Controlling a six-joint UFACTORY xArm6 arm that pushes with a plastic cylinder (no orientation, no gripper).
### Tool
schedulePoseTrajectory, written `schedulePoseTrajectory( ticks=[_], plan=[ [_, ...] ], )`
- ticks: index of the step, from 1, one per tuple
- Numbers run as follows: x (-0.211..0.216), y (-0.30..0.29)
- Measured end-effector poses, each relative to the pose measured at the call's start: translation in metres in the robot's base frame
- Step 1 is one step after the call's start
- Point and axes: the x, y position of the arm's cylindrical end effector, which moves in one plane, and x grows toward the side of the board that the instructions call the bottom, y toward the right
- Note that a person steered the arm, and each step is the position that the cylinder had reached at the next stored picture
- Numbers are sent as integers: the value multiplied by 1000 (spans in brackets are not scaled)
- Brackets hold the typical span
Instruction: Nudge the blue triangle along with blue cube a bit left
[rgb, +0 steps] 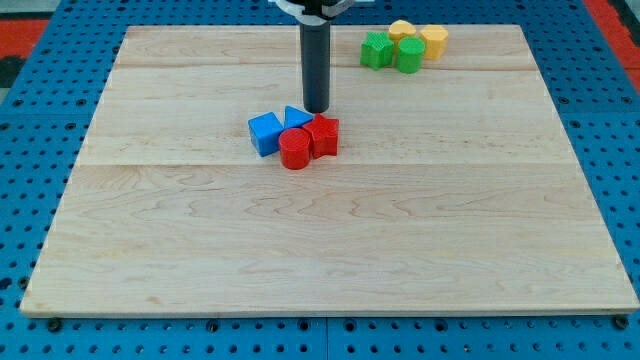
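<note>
Nearest the camera lies the bare front stretch of the wooden board, which rests on a blue perforated table. Farther in, slightly left of centre, four blocks sit tightly packed. Red cylinder is the nearest of them; a red block, shape not clearly resolved, touches it on the right. Blue cube sits at the left of the cluster, touching the cylinder. Blue triangle lies just behind, wedged between the cube and the red block.

No pincer is fitted; the arm ends in a dark rod. My tip stands just behind the blue triangle's right end, at or near contact.

Far right: a green block, a green cylinder, and two yellow blocks, all clustered together.
</note>
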Motion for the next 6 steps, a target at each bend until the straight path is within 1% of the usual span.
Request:
schedulePoseTrajectory(
  ticks=[3,4,6],
  plan=[
    [1,0],
    [3,12],
    [48,-57]
  ],
)
